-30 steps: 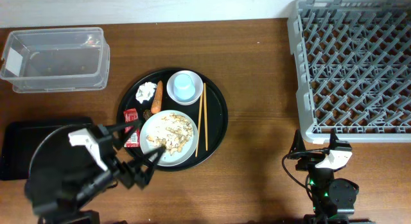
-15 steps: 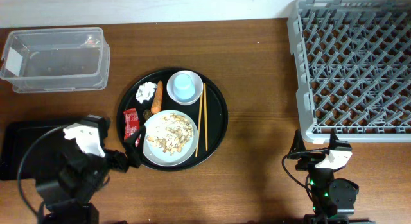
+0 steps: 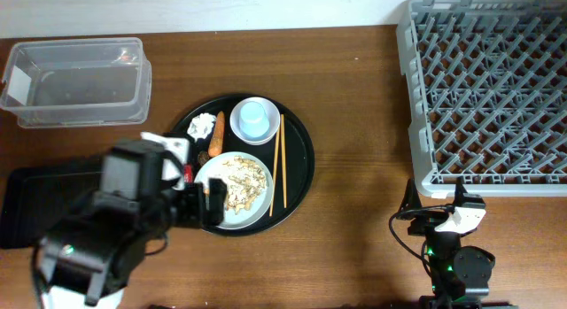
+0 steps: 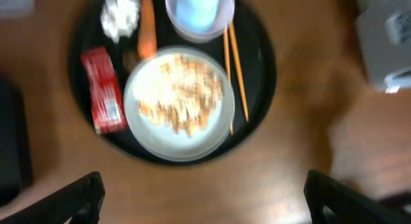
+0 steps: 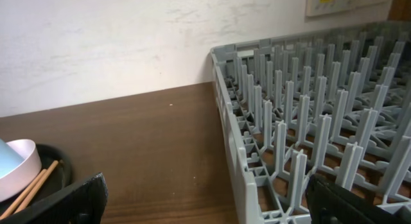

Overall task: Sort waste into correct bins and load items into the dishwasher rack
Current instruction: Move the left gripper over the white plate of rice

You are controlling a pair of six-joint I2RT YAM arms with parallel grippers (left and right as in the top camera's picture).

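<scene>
The white plate (image 3: 241, 187) (image 4: 180, 99) holds beige rice scraps and lies on a round black tray (image 3: 304, 150). Behind it lie an orange carrot piece (image 3: 218, 135) (image 4: 148, 25) and a white tissue (image 3: 203, 126) (image 4: 121, 9). A light-blue cup (image 3: 255, 117) (image 4: 199, 6) sits in the white bowl (image 3: 239, 127). The chopsticks (image 3: 279, 158) (image 4: 235, 70) lie to the right. The red wrapper (image 4: 103, 89) is at the left. My left gripper (image 3: 202, 204) (image 4: 205, 201) hovers open over the tray's near-left edge. My right gripper (image 3: 436, 210) (image 5: 205, 208) stands open and empty by the grey rack (image 3: 492, 92) (image 5: 302, 121).
The clear plastic box (image 3: 75, 81) stands at the back left. The flat black tray (image 3: 27, 203) lies at the front left, partly under my left arm. The rack fills the back right corner.
My left arm has turned its gripper and lowered it a little above the tray's left side, hiding most of the red wrapper from overhead. The right arm has not moved.
</scene>
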